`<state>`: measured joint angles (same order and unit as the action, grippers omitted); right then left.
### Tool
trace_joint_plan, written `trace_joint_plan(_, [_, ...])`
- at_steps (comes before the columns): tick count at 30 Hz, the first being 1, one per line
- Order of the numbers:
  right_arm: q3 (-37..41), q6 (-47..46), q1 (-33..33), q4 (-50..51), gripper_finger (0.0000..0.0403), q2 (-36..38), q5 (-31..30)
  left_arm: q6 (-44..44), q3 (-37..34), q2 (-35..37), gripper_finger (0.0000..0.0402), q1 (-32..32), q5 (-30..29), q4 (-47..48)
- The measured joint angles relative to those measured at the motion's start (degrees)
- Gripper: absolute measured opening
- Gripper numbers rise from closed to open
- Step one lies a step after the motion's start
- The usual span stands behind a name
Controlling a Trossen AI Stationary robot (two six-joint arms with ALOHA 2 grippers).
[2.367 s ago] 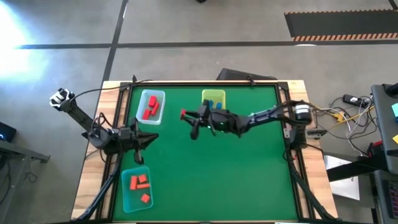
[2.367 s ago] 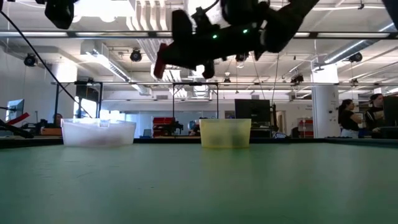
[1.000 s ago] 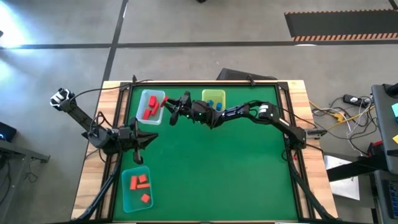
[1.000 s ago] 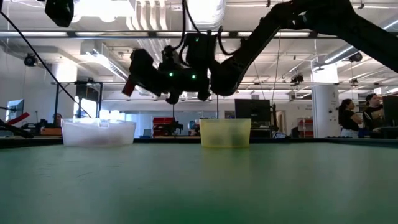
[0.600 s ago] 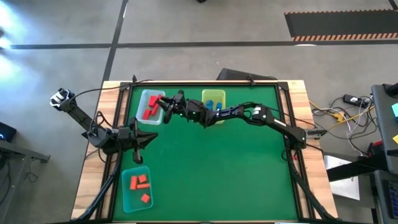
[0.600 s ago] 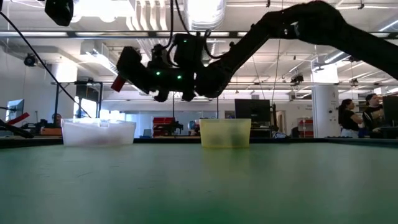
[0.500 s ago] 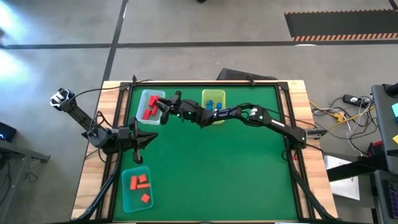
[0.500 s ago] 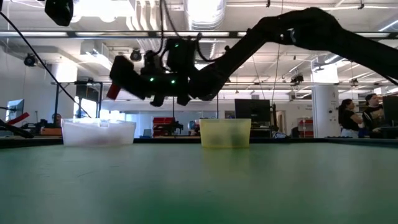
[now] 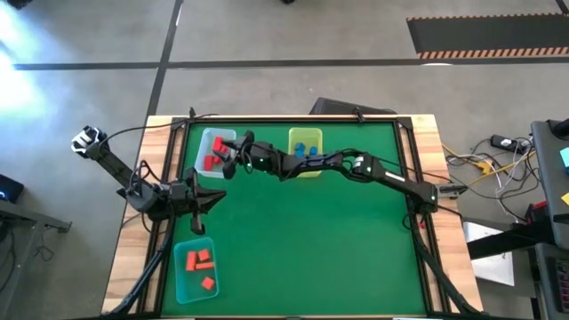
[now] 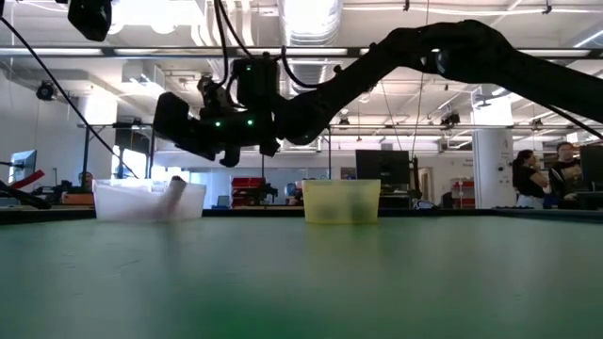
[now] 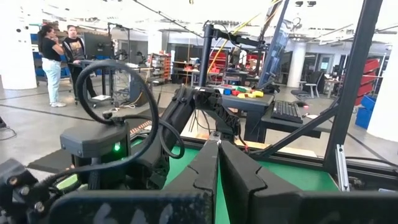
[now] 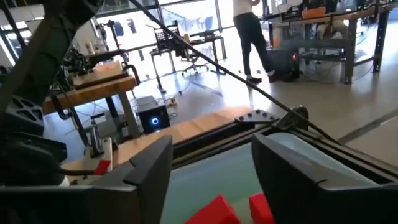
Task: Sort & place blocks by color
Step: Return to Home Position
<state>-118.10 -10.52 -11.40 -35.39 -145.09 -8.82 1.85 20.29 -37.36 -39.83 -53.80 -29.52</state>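
Note:
My right gripper [image 9: 228, 153] hangs open above the pale blue tray [image 9: 216, 136] at the table's far left, with nothing between its fingers [image 12: 149, 171]. Red blocks [image 9: 212, 161] lie in that tray and show right under the fingers in the right wrist view [image 12: 214, 208]. In the low view a small blurred thing [image 10: 176, 191] shows inside the tray [image 10: 122, 202], below the gripper [image 10: 174, 127]. Blue blocks [image 9: 307, 149] lie in the yellow-green tray [image 9: 305, 133]. Orange-red blocks [image 9: 197, 260] lie in the teal tray [image 9: 188, 286]. My left gripper [image 9: 209, 197] waits shut at the left edge.
The right arm [image 9: 373, 169] stretches across the far half of the table, passing over the yellow-green tray [image 10: 341, 201]. Bare green mat [image 9: 311, 240] fills the middle and the right. People stand in the room beyond the table [image 10: 556, 174].
My right gripper has carried a red block toward the table's left edge, from beside the pale blue tray to above it. It has then opened and let go, and the block is gone from between its fingers.

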Motion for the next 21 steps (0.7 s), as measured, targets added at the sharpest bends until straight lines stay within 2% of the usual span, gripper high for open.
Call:
trace_joint_plan(7, [0.4,1.7,0.9,4.4,0.0238,2.4,1.8,0.0,0.0,0.0,0.0,-0.1,0.0,0.0])
trace_joint_plan(15, [0.9,9.5,3.8,9.9,0.0222,7.5,1.0,0.2,0.0,1.0,0.0,-3.8,0.1,0.5])
trace_joint_plan(21, [3.6,11.9,4.5,20.6,0.0219,12.3,0.7,1.5,0.1,4.0,0.0,-10.2,1.5,0.5])
